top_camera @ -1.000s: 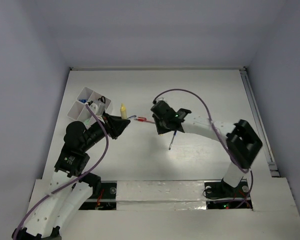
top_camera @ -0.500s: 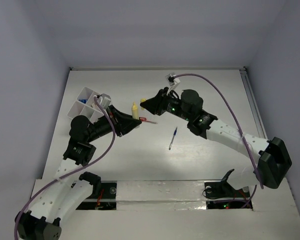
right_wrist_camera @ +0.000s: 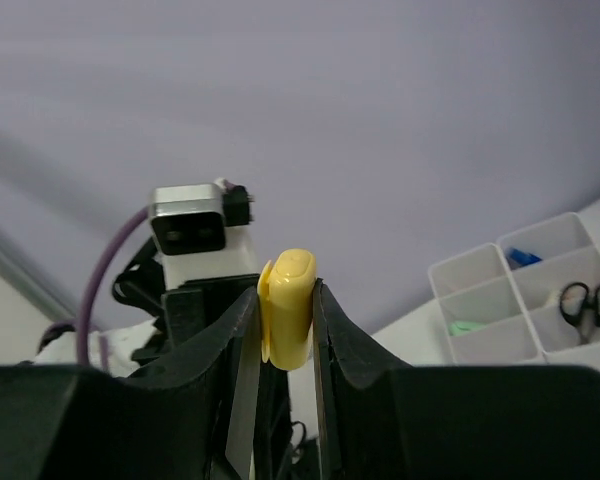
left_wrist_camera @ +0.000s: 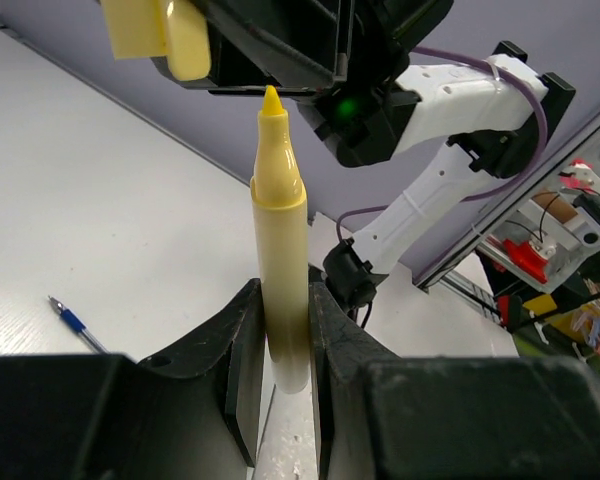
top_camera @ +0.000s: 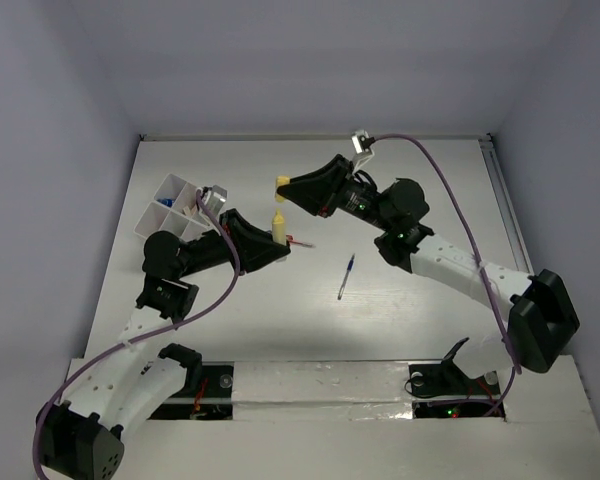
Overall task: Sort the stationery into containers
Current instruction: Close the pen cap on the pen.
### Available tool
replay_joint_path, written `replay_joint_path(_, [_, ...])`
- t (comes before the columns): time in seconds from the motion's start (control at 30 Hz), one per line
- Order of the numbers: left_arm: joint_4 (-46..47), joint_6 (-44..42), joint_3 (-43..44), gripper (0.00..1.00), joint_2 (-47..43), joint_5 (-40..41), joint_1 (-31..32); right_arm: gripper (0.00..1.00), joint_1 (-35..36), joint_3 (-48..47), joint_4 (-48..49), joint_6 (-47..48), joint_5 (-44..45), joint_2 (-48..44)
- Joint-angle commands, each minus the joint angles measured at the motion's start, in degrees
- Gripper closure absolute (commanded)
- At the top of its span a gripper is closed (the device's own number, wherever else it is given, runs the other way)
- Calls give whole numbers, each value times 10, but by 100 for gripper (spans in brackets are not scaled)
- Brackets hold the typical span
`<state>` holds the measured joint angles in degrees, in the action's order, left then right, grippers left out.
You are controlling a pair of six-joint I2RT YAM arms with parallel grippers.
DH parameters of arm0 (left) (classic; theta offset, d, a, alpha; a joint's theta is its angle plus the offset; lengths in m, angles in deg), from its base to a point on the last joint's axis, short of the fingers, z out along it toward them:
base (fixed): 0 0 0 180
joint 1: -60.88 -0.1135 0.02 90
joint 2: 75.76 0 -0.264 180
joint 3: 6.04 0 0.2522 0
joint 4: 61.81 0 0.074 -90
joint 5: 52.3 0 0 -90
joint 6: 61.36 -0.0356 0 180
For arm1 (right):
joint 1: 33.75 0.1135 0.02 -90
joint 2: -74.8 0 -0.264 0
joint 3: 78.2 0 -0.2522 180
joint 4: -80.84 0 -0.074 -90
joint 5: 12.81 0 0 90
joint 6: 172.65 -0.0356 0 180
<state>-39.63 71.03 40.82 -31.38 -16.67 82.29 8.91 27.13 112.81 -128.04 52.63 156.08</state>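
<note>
My left gripper (left_wrist_camera: 283, 300) is shut on the lower barrel of a pale yellow marker (left_wrist_camera: 279, 250), which stands upright with its tip bare; the marker (top_camera: 277, 226) rises just right of the left gripper (top_camera: 278, 243) in the top view. My right gripper (right_wrist_camera: 285, 300) is shut on the marker's yellow cap (right_wrist_camera: 287, 305). The cap (top_camera: 281, 181) hangs a little above and apart from the tip. The white organiser box (top_camera: 170, 205) sits at the back left, with black-handled scissors (right_wrist_camera: 587, 300), a green eraser (right_wrist_camera: 467, 327) and a blue item (right_wrist_camera: 523, 257) in separate compartments.
A blue pen (top_camera: 346, 276) lies on the table right of centre. A thin red pen (top_camera: 300, 242) lies just right of the left gripper. The right arm (top_camera: 450, 265) arches across from the front right. Lilac walls enclose the table on three sides.
The left gripper has carried the marker to the right. The right arm has swung back and left from the table's middle, and its gripper now hangs above the marker's tip.
</note>
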Motion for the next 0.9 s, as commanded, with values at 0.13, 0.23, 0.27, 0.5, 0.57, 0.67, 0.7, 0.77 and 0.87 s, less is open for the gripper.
replay_joint_path(0.13, [80,26,-6,100,2,-30,-2,100,0,0,155,-67,-60,12])
replay_joint_path(0.23, [83,28,-7,100,3,-32,-2,100,0,-1,165,-80,-78,13])
replay_joint_path(0.27, [84,30,-7,100,3,-32,-2,100,0,1,168,-83,-80,14])
replay_joint_path(0.5, [80,26,-5,100,-2,-30,-8,100,0,-5,175,-102,-106,32])
replay_joint_path(0.57, [77,24,-6,100,-1,-30,-13,100,0,-5,175,-108,-110,41])
replay_joint_path(0.67, [73,21,-5,100,-3,-29,-13,100,0,-7,177,-111,-118,49])
replay_joint_path(0.7, [73,20,-5,100,-3,-29,-13,100,0,-8,180,-113,-121,51])
replay_joint_path(0.77, [73,20,-5,100,-3,-29,-13,100,0,-6,184,-117,-122,55])
replay_joint_path(0.87, [71,19,-6,100,-4,-27,-18,100,0,-7,184,-118,-125,56])
